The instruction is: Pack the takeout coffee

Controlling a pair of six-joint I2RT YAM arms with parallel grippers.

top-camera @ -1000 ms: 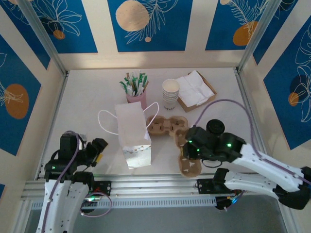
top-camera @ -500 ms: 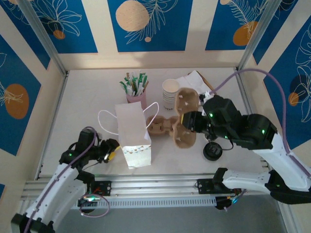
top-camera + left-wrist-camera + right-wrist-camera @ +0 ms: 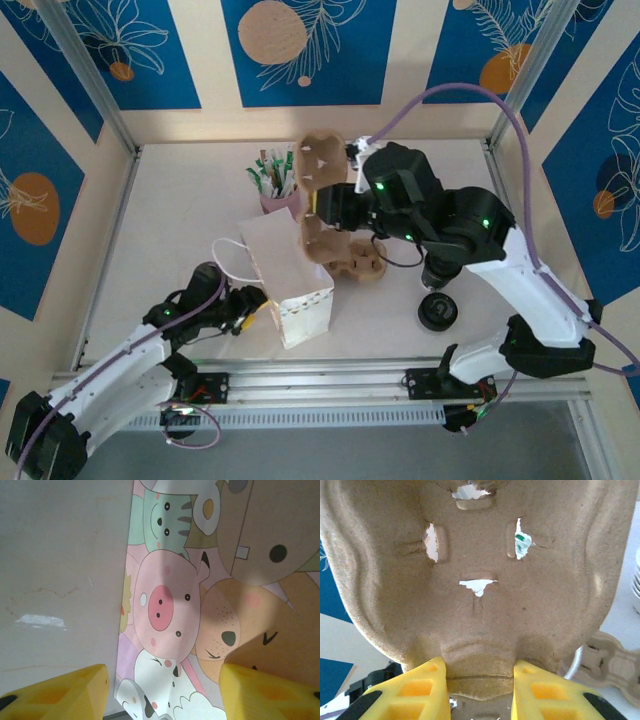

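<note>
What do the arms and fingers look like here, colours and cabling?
White link shells with black joint housings on the right arm and left arm; green lights on the right arm's black joints. A purple cable runs along each, arcing high over the right. The fingers are blocky yellow with recessed pockets.

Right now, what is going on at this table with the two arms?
The right gripper is shut on a brown moulded-pulp cup carrier and holds it upright over the top edge of the white paper bag with cartoon animals. The left gripper stands open at the bag's lower side; I cannot tell whether it touches the bag. A second pulp carrier lies on the table beside the bag.
</note>
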